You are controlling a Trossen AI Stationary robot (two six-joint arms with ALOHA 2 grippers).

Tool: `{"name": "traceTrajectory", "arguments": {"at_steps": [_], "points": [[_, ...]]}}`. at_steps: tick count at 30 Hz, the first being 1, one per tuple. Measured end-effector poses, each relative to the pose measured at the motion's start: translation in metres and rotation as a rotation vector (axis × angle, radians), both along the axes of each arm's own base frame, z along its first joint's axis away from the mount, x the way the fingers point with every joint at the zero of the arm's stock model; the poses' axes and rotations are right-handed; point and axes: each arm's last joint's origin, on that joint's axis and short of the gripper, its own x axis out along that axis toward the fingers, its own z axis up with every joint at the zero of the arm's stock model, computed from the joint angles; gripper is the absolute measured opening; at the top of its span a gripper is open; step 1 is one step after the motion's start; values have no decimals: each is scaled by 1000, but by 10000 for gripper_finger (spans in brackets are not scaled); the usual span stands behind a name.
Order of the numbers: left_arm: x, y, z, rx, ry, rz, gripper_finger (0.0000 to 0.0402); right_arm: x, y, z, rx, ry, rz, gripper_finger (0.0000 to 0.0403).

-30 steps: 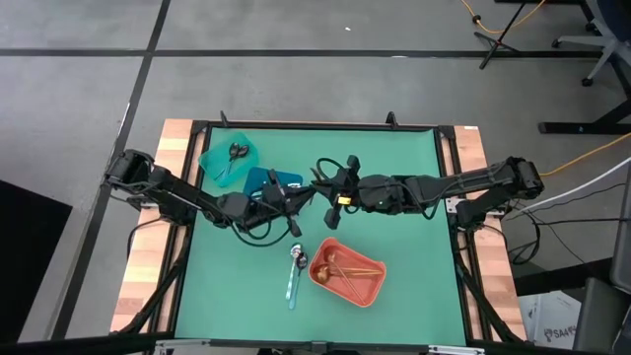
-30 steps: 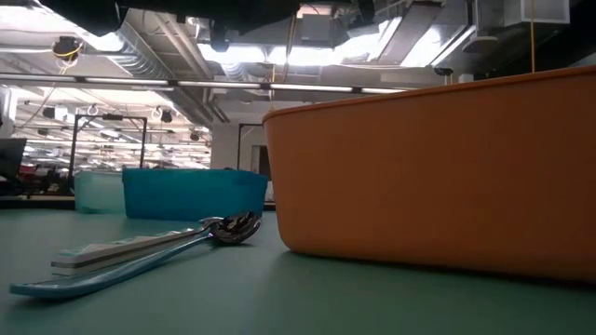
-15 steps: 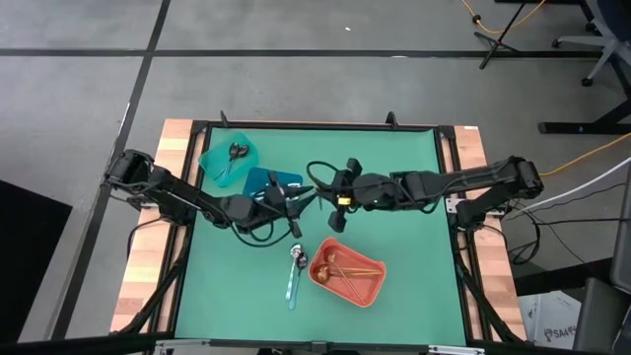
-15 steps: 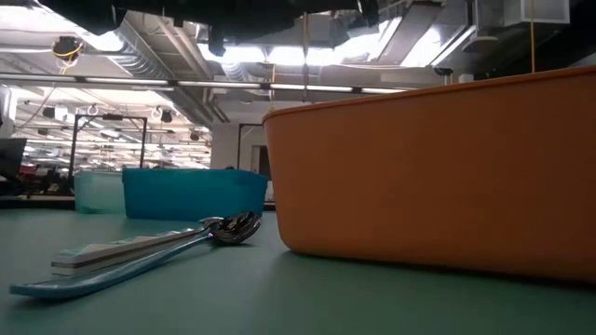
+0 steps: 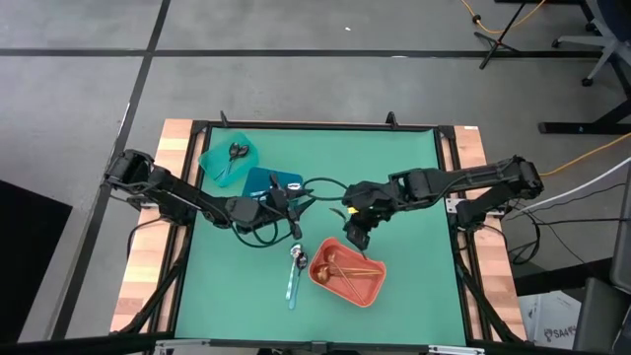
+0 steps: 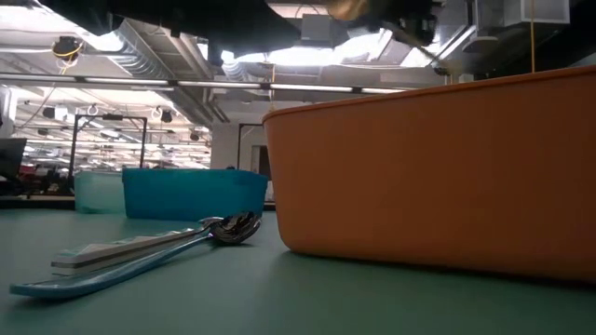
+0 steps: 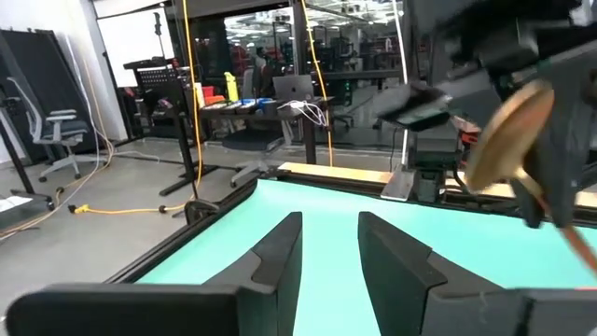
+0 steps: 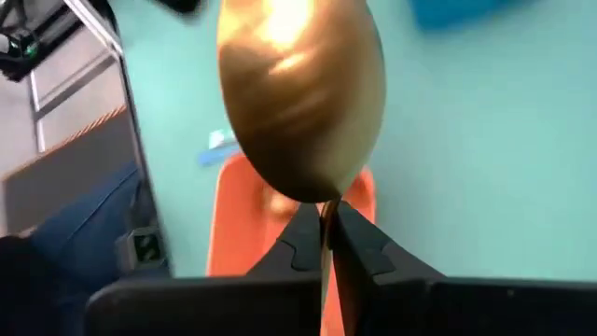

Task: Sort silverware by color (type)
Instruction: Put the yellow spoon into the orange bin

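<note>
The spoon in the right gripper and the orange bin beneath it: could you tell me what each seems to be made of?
The spoon looks like polished metal with a copper-gold finish, its bowl showing soft highlights. The orange bin looks like matte moulded plastic: even colour, dull surface, no glare.

Table mat (image 5: 404,266): green
Spoon (image 8: 300,93): copper-gold
Near bin (image 5: 367,288): coral-orange
Middle bin (image 5: 258,177): blue
Far bin (image 5: 212,158): teal
Loose utensils (image 5: 293,276): light-blue handles, silver heads

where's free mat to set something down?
Free: the right side, between the coral bin and the right edge, and the far strip beyond the arms. Crowded: the far-left corner with the teal bin and blue bin, plus utensils beside the coral bin.
</note>
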Motion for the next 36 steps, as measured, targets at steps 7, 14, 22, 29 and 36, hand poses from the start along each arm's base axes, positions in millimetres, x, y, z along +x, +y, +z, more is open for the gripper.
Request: {"name": "traceTrajectory", "arguments": {"at_steps": [7,14,22,29,36], "points": [[0,0,-2,5,18,0,101,-6,4,-3,219,134,-49,0],[0,0,-5,14,55,0,101,-7,18,-12,286,239,-74,0],[0,0,-6,16,66,0,101,7,44,-43,270,351,-13,0],[0,0,-6,16,65,-3,101,26,54,-75,336,443,32,0],[0,0,-6,16,67,-4,101,44,54,-90,455,427,92,0]]}}
